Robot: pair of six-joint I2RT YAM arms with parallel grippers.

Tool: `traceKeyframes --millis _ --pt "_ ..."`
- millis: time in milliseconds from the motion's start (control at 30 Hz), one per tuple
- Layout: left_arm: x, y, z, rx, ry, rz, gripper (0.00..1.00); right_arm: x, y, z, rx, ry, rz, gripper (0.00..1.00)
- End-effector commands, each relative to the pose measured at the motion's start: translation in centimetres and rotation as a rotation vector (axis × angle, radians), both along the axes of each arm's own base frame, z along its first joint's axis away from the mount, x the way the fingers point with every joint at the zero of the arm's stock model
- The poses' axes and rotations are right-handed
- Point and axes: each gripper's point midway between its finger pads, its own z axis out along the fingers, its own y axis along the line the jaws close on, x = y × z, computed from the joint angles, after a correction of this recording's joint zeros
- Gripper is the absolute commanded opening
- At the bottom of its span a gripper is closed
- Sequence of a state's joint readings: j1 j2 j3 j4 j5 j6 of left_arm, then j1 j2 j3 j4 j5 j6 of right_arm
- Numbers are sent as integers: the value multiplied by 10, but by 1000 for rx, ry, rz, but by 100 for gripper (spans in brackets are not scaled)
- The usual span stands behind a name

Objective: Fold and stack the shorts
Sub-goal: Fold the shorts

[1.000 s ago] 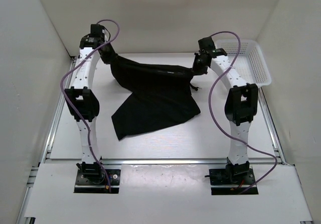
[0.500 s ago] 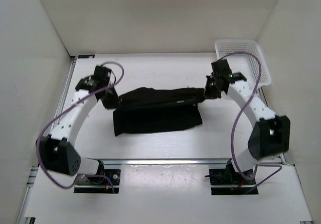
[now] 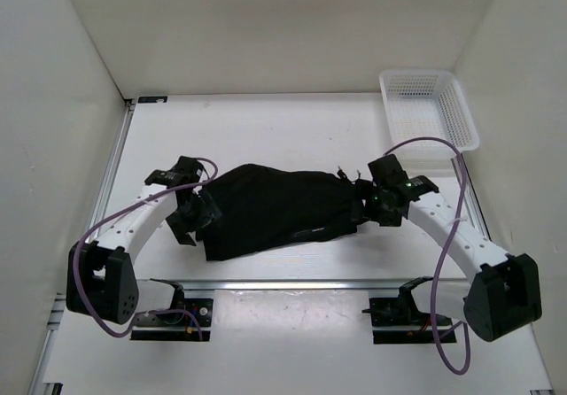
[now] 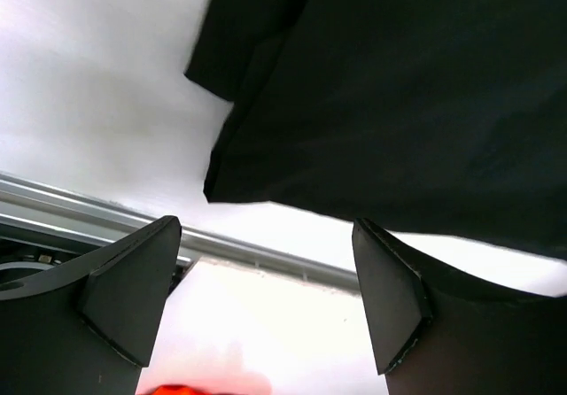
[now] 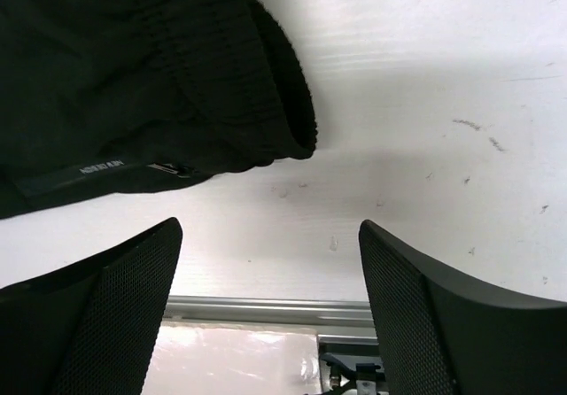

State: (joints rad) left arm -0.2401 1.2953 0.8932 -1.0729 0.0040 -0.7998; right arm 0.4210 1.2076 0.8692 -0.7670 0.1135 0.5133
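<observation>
Nearest the arm bases, a metal rail (image 3: 283, 284) runs along the front of the desk (image 3: 266, 134). Just beyond it the shorts (image 3: 275, 211) lie in a dark folded bundle across the middle of the desk, between the two hands. The left hand (image 3: 189, 218) sits low at their left end with its fingers spread and nothing between them; its wrist view shows a hem corner of the shorts (image 4: 399, 103) just ahead of the fingertips. The right hand (image 3: 370, 202) is at the right end, likewise spread and empty, with the gathered waistband (image 5: 221, 67) and a small pale label (image 5: 97, 169) just beyond its fingers. A white basket (image 3: 429, 73) stands in the far right corner, well apart.
</observation>
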Motion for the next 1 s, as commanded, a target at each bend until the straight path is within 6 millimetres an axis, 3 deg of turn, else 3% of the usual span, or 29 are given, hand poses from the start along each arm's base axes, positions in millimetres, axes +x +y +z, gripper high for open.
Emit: traceKeyframes --millis 0,100,200,400,567,633,700,800,833,867,933,967 --pt "23 14 7 53 -72 72 89 11 -9 22 37 -75 -71 87" --pt "34 28 -5 88 -58 96 89 18 -2 26 188 -66 -95 87" --pt "35 23 -21 58 16 62 84 26 5 26 286 -60 -93 87" --pt "-5 -4 -43 -8 130 59 87 28 10 4 307 2 -91 87" --pt "-17 -10 -58 -47 160 93 87 33 15 -14 321 28 -84 80" --pt "-18 -13 -63 -53 177 82 83 34 15 -24 316 47 -88 77" --pt "-14 -17 -66 -55 168 80 72 37 14 -29 306 52 -93 73" --pt "-10 -19 -69 -45 168 70 49 45 14 -32 303 31 -94 55" --pt "-8 -19 -70 -43 174 70 20 47 16 -31 315 23 -87 47" --pt "-1 -21 -66 -48 155 57 10 48 20 -28 334 18 -77 24" --pt "0 -21 -60 -46 158 47 10 56 25 -17 361 -3 -71 4" --pt "13 -21 -50 -38 127 47 10 59 26 -13 363 -9 -70 0"
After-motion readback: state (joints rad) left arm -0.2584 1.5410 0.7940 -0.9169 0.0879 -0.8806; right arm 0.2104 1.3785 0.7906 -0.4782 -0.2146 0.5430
